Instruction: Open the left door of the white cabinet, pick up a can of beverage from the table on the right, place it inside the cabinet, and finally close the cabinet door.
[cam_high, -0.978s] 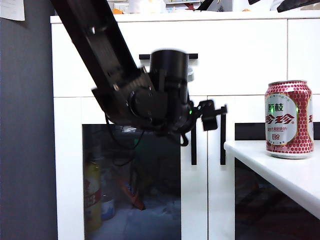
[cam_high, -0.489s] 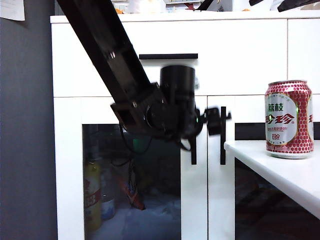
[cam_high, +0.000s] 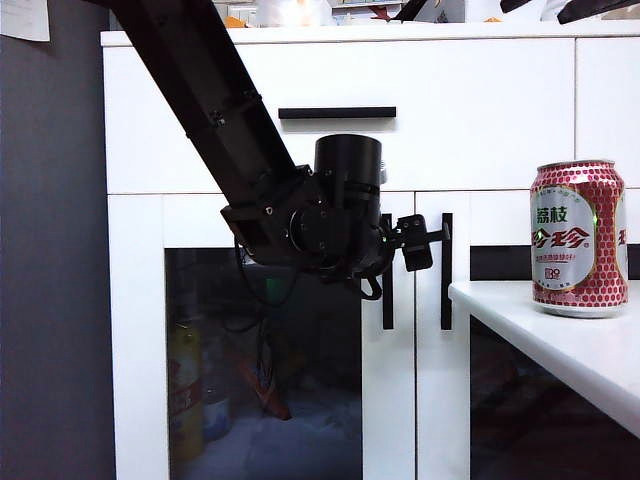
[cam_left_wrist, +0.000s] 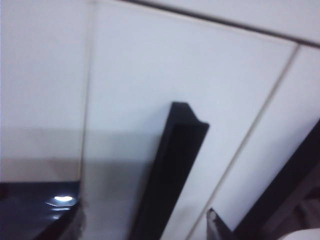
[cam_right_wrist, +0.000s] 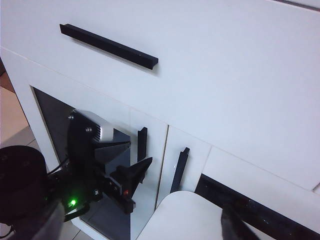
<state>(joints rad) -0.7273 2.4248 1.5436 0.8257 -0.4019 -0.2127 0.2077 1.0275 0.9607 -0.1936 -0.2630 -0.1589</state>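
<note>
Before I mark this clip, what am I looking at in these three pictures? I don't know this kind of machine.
It is a robot with two arms, each ending in two fingers. One picture comes from a fixed camera facing the white cabinet; the other two come from cameras on the wrists.

In the fixed view, the black left arm reaches in, and the left gripper stands open at the left door's vertical black handle, holding nothing. I cannot tell whether it touches the handle. The left door looks shut. The left wrist picture is a blurred close-up of that handle.

The right gripper shows only a fingertip and seems to hold nothing.

On the table stands a red can of beverage.
</note>
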